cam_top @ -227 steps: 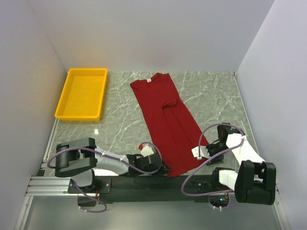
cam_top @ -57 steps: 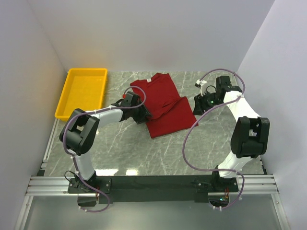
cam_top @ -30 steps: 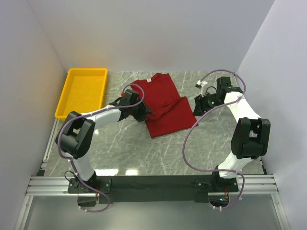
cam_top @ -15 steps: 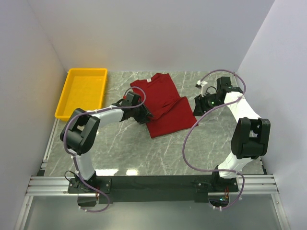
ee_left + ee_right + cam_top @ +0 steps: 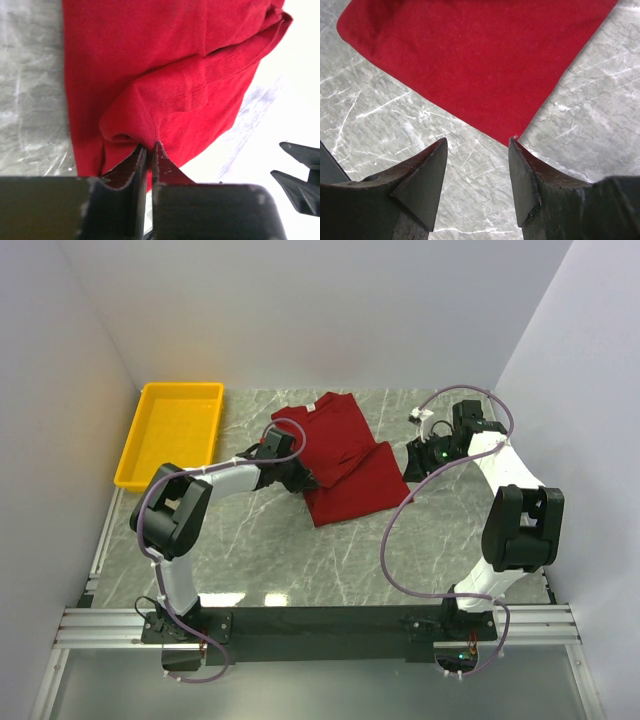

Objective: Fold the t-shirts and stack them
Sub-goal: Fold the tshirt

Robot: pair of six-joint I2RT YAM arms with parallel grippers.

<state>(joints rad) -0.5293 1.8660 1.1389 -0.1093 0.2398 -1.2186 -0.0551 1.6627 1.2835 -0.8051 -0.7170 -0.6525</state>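
Dark red t-shirt [image 5: 345, 465] lay partly folded at the far middle of the marble table [image 5: 300, 550].
The left gripper [image 5: 149, 150] was pinched nearly together on a raised fold at its left edge. The right gripper [image 5: 477, 150] stood apart, holding nothing, over bare marble just beside its right corner.

Top view: bright, even, diffuse overhead light; shadows on table [image 5: 330, 540] faint, soft-edged; walls [image 5: 300, 310] plain white, greyer at left. Left wrist view: right side blown out to white, marble detail lost; t-shirt [image 5: 150, 60] saturated; left gripper fingers [image 5: 131, 167] dark, blurred. Right wrist view: cloth and marble sharp; right gripper fingers [image 5: 422, 185] underexposed, edges soft.
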